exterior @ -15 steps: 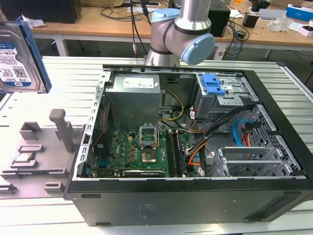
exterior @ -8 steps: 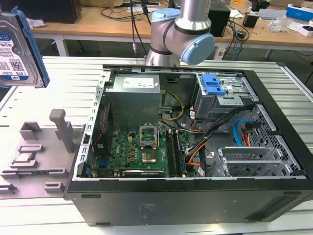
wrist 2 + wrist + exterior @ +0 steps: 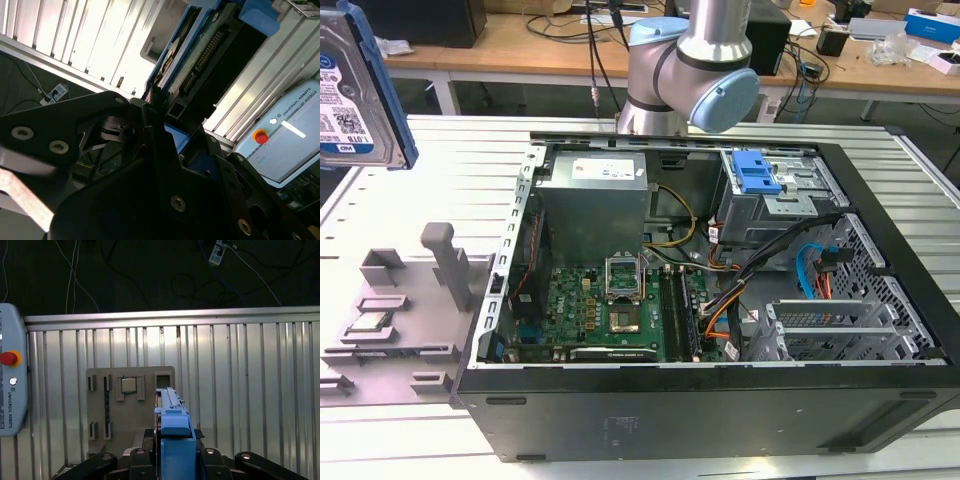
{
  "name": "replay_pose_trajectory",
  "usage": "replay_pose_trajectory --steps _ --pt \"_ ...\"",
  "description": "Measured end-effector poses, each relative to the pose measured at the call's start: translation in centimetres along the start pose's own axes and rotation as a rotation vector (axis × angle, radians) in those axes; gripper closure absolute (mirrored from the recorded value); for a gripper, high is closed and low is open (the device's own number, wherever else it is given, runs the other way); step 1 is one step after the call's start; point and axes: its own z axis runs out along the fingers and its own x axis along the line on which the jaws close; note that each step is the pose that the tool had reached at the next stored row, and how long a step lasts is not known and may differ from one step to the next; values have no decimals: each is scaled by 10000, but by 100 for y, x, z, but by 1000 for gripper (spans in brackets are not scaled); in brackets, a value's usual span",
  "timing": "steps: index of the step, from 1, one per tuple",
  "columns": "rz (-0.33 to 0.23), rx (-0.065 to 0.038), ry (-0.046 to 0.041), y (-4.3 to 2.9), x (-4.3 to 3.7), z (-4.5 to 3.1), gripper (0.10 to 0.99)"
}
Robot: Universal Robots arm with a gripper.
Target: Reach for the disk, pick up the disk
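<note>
- Clearly the disk [image 3: 355, 90], a flat silver rectangular hard drive with blue plastic rails, hangs high at the exterior view's left. It is well above the ribbed metal table [image 3: 450, 160] and apart from the open black computer case [image 3: 720, 420].
- In the first wrist view, the black gripper [image 3: 175, 455] has its fingers closed on the disk, which is seen edge-on.
- The hold probably needs a firm, centred squeeze on the rails so the drive cannot pivot.
- The first wrist view shows a grey fixture plate [image 3: 130, 415] below, while the second wrist view shows the drive's dark underside with its connector pins [image 3: 207, 47].
</note>
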Motion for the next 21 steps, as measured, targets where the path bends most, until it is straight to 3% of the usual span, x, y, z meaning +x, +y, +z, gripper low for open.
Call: replay_pose_trajectory --steps 7,21 --pt "0 -11 1 -5 2 -175 718" --pt "0 -19 1 -8 5 -428 718"
